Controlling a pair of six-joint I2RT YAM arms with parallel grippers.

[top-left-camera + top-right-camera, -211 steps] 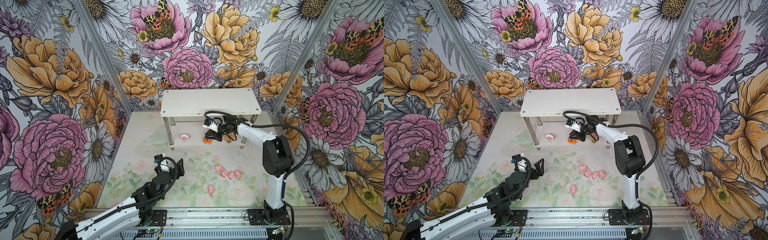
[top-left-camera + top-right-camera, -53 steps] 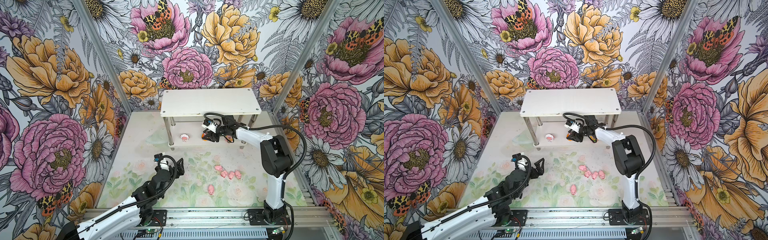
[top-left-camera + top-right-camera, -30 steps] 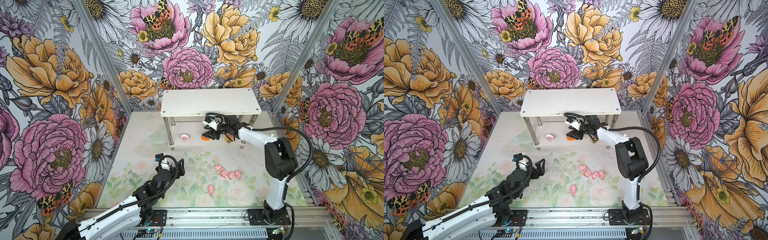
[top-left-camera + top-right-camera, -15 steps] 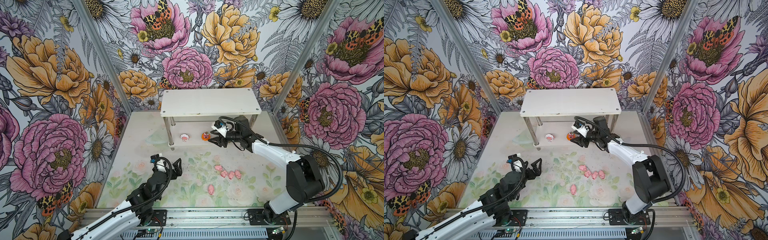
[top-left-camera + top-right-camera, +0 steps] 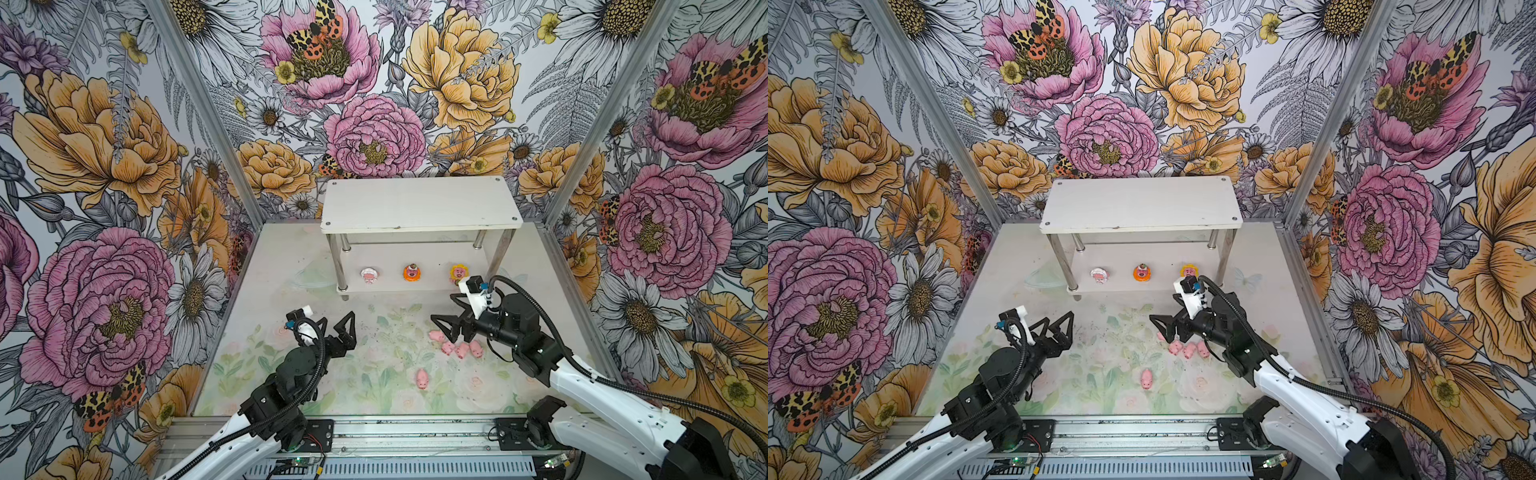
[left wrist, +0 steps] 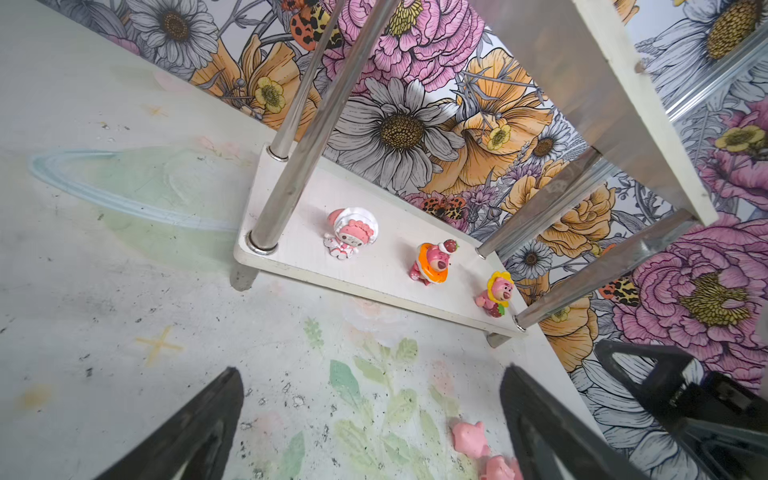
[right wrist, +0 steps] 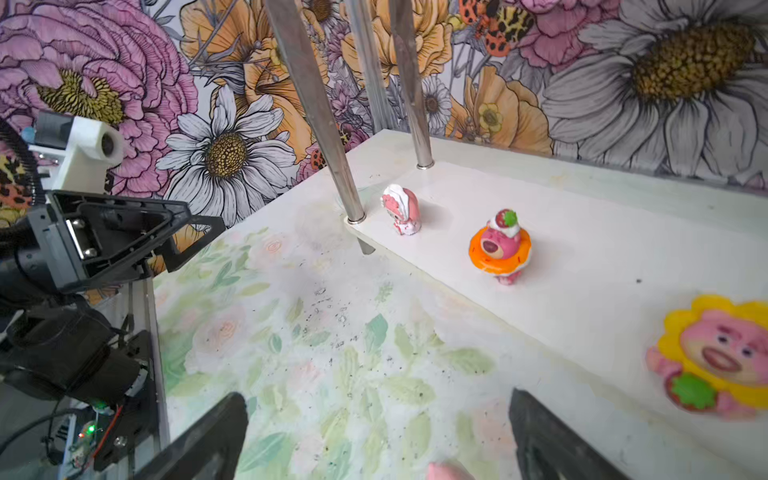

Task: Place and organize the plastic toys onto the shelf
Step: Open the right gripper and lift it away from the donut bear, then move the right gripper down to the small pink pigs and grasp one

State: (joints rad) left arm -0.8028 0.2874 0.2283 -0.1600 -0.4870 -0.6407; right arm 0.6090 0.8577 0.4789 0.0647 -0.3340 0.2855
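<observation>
Right gripper (image 5: 442,308), jaws wide and empty, hovers high up near the pink pigs (image 5: 457,348) in front of the shelf (image 5: 419,204), much nearer than the equally spread left gripper (image 5: 337,319).

Both top views look down from high at the front, the shelf (image 5: 419,205) at mid-frame. Both wrist cameras sit low and near, facing its lower tier (image 6: 374,270).

Matt white shelf (image 5: 419,203), shiny metal legs (image 6: 297,166), glossy toys (image 6: 432,262)
Boards smooth and dull; legs polished, mirror-like. Rimmed toys are glossy plastic, pigs (image 5: 422,378) smooth, less shiny. The floor (image 7: 332,353) is matt, speckled with dark scuffs. The left gripper (image 5: 336,320) has matt black plastic fingers (image 6: 187,440).
</observation>
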